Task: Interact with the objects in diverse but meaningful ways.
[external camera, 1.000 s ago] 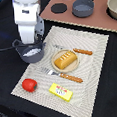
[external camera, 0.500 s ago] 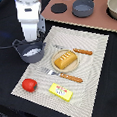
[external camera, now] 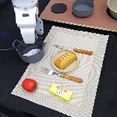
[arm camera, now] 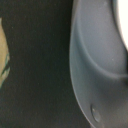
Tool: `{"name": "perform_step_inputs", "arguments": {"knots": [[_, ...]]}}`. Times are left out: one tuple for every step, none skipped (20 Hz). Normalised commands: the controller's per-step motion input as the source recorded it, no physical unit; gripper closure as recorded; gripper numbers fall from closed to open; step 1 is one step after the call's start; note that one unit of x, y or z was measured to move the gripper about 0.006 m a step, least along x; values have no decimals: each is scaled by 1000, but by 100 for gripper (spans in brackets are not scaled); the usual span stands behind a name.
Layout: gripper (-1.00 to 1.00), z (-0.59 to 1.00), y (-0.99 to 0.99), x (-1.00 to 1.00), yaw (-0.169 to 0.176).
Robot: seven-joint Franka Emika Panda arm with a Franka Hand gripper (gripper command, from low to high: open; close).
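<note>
My gripper hangs straight down over the grey-blue two-handled pot beside the placemat's left edge, and its fingertips are hidden behind the white wrist. Something white lies inside the pot. In the wrist view the pot's grey wall fills the right half of the frame very close up, with no fingers showing. The golden bread loaf lies on a small plate mid-mat. A red tomato and a yellow butter block sit near the mat's front edge. The grey pan stands on the toy stove at the back.
Two orange-handled utensils flank the plate on the striped placemat. The brown stove board carries black burner discs and a pale bowl at the exterior view's right. A black cable loops beside the pot.
</note>
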Motion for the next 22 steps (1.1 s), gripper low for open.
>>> {"name": "perform_step_inputs", "arguments": {"knots": [[-100,-280,0,-349,33],[-100,-251,0,-320,31],[-100,-223,0,-297,28],[-100,-174,0,-237,30],[-100,-106,0,-177,32],[-100,-91,0,-143,31],[-100,-111,0,-137,29],[-100,-140,0,-160,26],[-100,-157,0,-177,24],[-100,-171,0,-197,24],[-100,-180,0,-220,23],[-100,-180,0,-217,23],[100,-183,0,-209,23],[100,-186,0,-209,23],[100,-183,0,-203,23],[100,-180,0,-203,23],[100,-174,0,-197,21],[100,-163,0,-189,23],[100,-166,0,-206,21],[100,-166,0,-206,20],[100,-163,0,-220,17],[100,-166,0,-220,17]]}}
